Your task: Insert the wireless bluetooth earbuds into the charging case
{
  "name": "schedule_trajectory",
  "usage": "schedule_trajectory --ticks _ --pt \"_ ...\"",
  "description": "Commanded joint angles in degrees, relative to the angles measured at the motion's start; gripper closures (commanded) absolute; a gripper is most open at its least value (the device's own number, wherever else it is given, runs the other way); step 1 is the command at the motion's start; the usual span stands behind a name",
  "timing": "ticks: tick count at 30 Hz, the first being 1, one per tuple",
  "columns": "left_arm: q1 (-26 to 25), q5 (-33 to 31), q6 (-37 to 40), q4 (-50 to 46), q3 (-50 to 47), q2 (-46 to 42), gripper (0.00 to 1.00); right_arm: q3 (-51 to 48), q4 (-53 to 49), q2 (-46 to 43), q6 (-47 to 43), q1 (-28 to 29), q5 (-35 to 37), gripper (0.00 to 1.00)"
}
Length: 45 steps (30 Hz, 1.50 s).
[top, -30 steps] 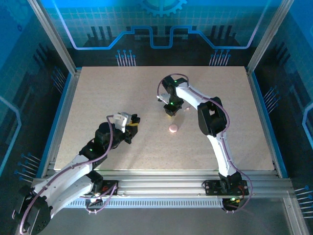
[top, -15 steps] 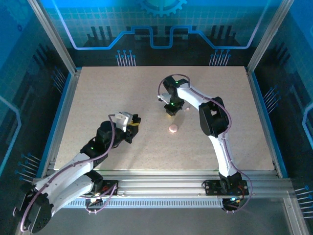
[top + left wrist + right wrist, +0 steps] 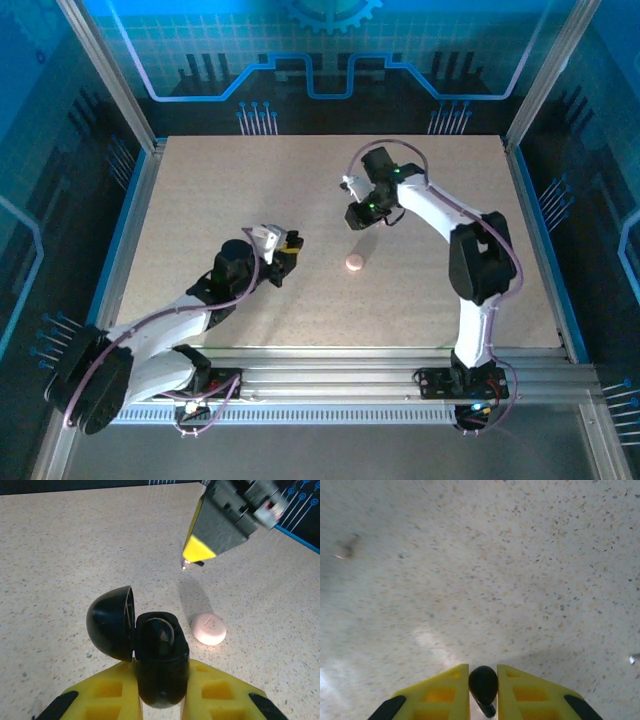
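The black charging case (image 3: 159, 652) stands upright with its round lid (image 3: 110, 622) swung open to the left. My left gripper (image 3: 162, 672) is shut on the case's lower body, left of the table's middle (image 3: 287, 250). A black earbud (image 3: 483, 684) sits pinched between the yellow fingers of my right gripper (image 3: 483, 674), which is shut on it, stem pointing down. That right gripper (image 3: 358, 215) hangs above the table beyond the case; in the left wrist view its yellow tip (image 3: 198, 550) is above and right of the open case, apart from it.
A pale pink round disc (image 3: 354, 263) lies flat on the speckled table (image 3: 200, 200), just right of the case (image 3: 208, 629) and below the right gripper. Blue-lit frame rails border the table on the left and right sides.
The right gripper has risen off the table with the black earbud in it. The left arm has carried the open case right, towards the middle.
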Motion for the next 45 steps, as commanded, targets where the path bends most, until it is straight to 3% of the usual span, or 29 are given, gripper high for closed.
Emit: schedule_trajectory --ticks 1,9,17,22,28,45 --pt "-0.31 4.10 0.45 13.08 0.89 5.46 0.88 -6.33 6.43 -6.90 7.85 -2.32 -9.15 0.83" --pt "-1.43 7.30 1.11 25.75 2.22 14.86 0.88 -16.38 16.18 -18.41 20.47 -3.89 -16.54 0.83" --pt "-2.71 9.14 0.81 32.02 3.48 18.11 0.88 -24.21 30.72 -26.70 32.68 -2.86 -16.42 0.82" --pt "-3.47 9.45 0.54 32.02 4.78 17.64 0.88 -26.86 37.59 -30.41 33.21 -0.98 -12.95 0.81" --pt "-3.55 8.07 0.17 31.12 5.64 15.15 0.88 -29.15 46.80 -31.26 36.30 0.62 -14.06 0.81" --pt "-3.55 5.86 -4.62 35.06 6.29 13.65 0.87 -30.69 57.02 -29.05 36.31 6.21 -12.24 0.81"
